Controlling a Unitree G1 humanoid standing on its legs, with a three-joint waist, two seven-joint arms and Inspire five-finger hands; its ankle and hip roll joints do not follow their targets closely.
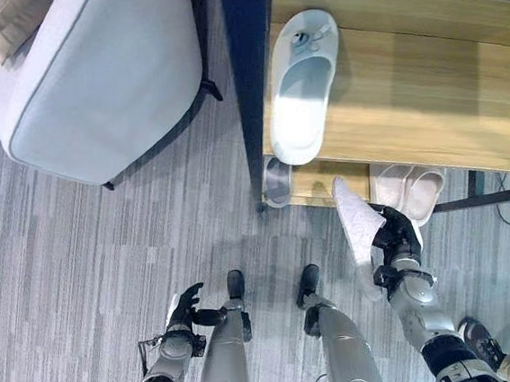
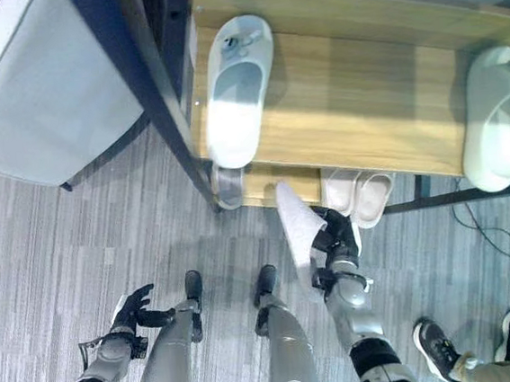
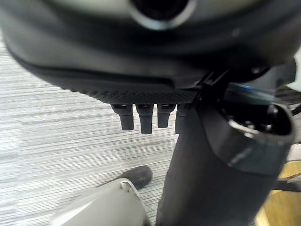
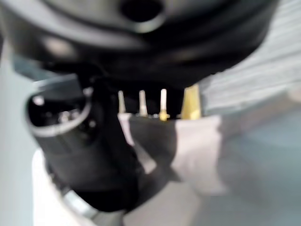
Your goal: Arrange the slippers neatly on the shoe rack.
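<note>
A wooden shoe rack (image 1: 428,111) stands on grey striped carpet (image 1: 80,253), a grey armchair (image 1: 99,70) at ten o'clock. Five slippers show: two pale ones on top (image 1: 303,82) (image 2: 501,122), a clear one and one pink pair (image 1: 413,189) below. The right robot hand (image 1: 395,241) clamps a sixth, pale slipper (image 1: 356,222) at the rack's front edge; the left robot hand (image 1: 187,308) hangs relaxed at seven o'clock.

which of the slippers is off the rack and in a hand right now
The pale grey fabric slipper, gripped sole-out by the right robot hand in front of the wooden shoe rack. The white slipper lies on the top shelf; the pink pair sits on the lower shelf.

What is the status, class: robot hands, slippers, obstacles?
Right robot hand shut on pale slipper, at rack's lower front. Left robot hand open, low, idle. Pink pair on the lower shelf ahead.
</note>
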